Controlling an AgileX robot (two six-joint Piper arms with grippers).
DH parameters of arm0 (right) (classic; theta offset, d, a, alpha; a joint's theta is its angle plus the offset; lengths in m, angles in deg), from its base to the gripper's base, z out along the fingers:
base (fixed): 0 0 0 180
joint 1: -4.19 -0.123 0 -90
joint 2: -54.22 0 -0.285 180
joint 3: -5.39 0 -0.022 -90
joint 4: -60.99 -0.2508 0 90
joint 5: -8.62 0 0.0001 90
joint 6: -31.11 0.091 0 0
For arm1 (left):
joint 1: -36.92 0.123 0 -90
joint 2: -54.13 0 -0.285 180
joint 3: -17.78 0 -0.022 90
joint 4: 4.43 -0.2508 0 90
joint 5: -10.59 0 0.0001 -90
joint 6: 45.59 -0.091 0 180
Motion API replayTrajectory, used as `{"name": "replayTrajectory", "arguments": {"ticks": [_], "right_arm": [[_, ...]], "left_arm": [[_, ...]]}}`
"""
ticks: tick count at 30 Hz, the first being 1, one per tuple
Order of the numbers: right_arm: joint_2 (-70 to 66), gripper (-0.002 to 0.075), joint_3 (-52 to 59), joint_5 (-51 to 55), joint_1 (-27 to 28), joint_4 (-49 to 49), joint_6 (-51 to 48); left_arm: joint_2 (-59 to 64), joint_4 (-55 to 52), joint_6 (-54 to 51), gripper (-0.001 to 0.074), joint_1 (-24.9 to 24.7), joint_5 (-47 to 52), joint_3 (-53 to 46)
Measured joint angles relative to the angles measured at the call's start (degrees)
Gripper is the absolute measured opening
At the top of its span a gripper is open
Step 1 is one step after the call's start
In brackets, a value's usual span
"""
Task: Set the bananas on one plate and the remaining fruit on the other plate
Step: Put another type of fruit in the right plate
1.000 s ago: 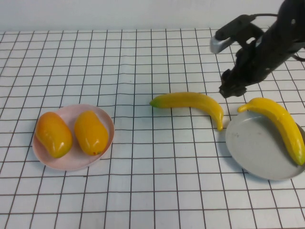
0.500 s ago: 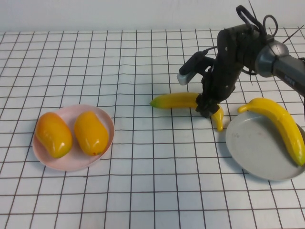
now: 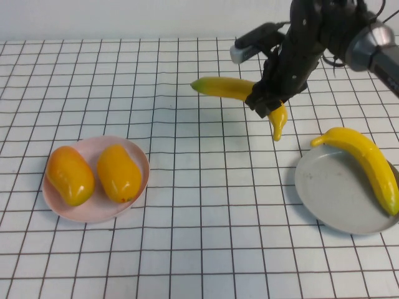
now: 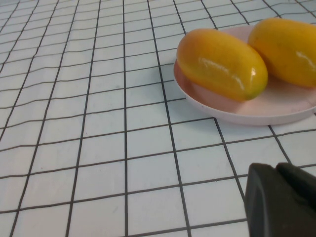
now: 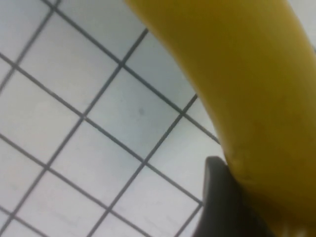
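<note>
My right gripper (image 3: pixel 265 103) is shut on a banana (image 3: pixel 224 87) and holds it in the air above the far middle of the table; the banana's green tip points left. In the right wrist view the banana (image 5: pixel 247 84) fills the right part of the frame against one dark finger (image 5: pixel 222 202). The second banana (image 3: pixel 368 163) lies on the right side of the grey plate (image 3: pixel 330 193). Two orange-yellow fruits (image 3: pixel 70 174) (image 3: pixel 118 172) lie on the pink plate (image 3: pixel 93 218). My left gripper (image 4: pixel 281 197) shows only in the left wrist view, shut, low near the pink plate (image 4: pixel 247 111) and its fruits (image 4: pixel 222 64).
The table is covered with a white cloth with a black grid (image 3: pixel 206 205). A pale wall runs along the far edge (image 3: pixel 124 18).
My right gripper came down onto the loose banana, closed on it, and lifted it up and away from the table. The other banana, both plates and the fruits have not moved.
</note>
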Motion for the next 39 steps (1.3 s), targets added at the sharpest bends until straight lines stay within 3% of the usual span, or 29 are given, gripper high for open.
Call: {"name": "replayTrajectory", "arguments": {"ticks": [5, 9, 13, 18, 28, 35, 37, 39], "right_arm": [[11.55, 0.0309, 8.61, 0.14, 0.00, -0.10, 4.29], [21.71, 0.0309, 25.86, -0.11, 0.00, 0.59, 6.19], [31.38, 0.0309, 46.45, -7.32, 0.00, 3.99, 11.91], [39.73, 0.0309, 60.11, -15.47, 1.03, 6.67, 15.38], [36.13, 0.0309, 62.91, -18.11, 6.88, 8.18, 15.90], [33.75, 0.0402, 62.91, -18.50, 7.76, 9.20, 15.90], [34.09, 0.0368, 62.91, -18.60, 7.76, 9.40, 17.16], [35.22, 0.0271, 62.91, -18.93, 7.76, 9.40, 17.83]], "left_arm": [[0.00, 0.00, 0.10, -0.0004, 0.00, 0.00, 0.00], [0.00, 0.00, 0.10, -0.0004, 0.00, 0.00, 0.00], [0.00, 0.00, 0.10, -0.0004, 0.00, 0.00, 0.00], [0.00, 0.00, 0.10, -0.0004, 0.00, 0.00, 0.00], [0.00, 0.00, 0.10, -0.0004, 0.00, 0.00, 0.00], [0.00, 0.00, 0.21, -0.0004, 0.00, 0.00, 0.00], [0.00, 0.00, 0.21, -0.0004, 0.00, 0.00, 0.00], [0.00, 0.00, 0.21, -0.0004, 0.00, 0.00, 0.00]]}}
